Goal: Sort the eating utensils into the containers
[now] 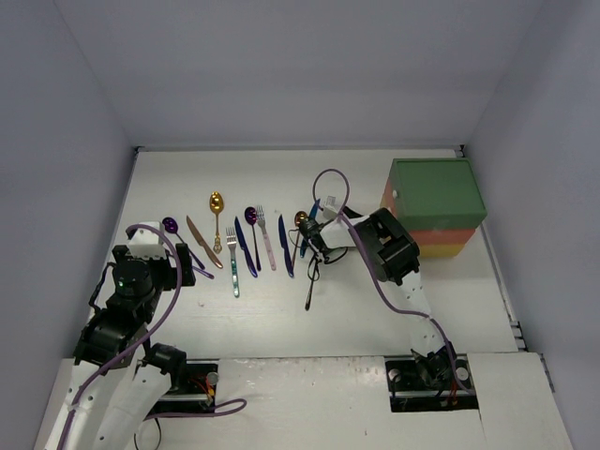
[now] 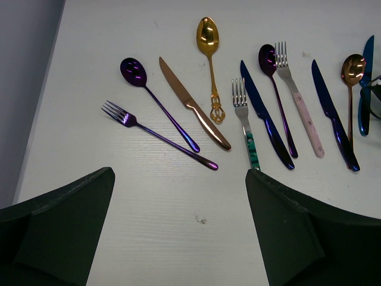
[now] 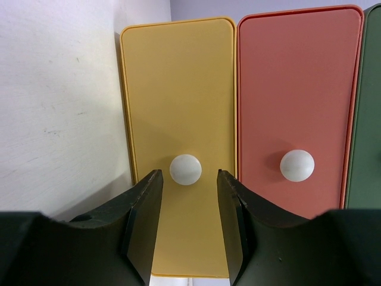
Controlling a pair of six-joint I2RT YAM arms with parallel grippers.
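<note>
Right claw [image 3: 189,174] open, jaws flanking the knob [image 3: 186,169] of the yellow drawer [image 3: 178,83], set to pull. Left claw [image 2: 180,174] open, idle; utensils [image 2: 193,107] at its 12 o'clock on the table [image 2: 178,238].

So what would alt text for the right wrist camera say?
The open right gripper frames the white knob of a yellow drawer. Beside it is a red-orange drawer with its own knob, then a sliver of green drawer.
</note>
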